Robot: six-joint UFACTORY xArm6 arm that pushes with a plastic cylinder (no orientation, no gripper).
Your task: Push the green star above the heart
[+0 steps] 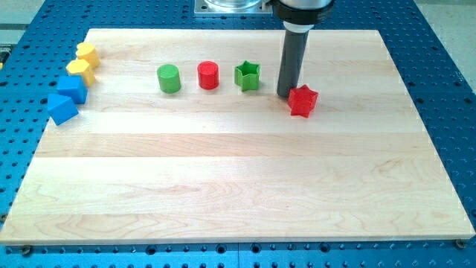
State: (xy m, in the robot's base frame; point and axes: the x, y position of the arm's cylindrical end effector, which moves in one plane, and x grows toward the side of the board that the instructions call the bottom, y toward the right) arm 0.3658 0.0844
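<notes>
The green star lies on the wooden board in the upper middle. My tip rests on the board to the star's right and slightly lower, apart from it. The tip is right beside the red star, at its upper left edge. Two yellow blocks lie at the far upper left. The lower one may be the heart, but I cannot make its shape out for sure.
A red cylinder and a green cylinder stand in a row to the left of the green star. Two blue blocks lie at the left edge below the yellow ones. A blue perforated table surrounds the board.
</notes>
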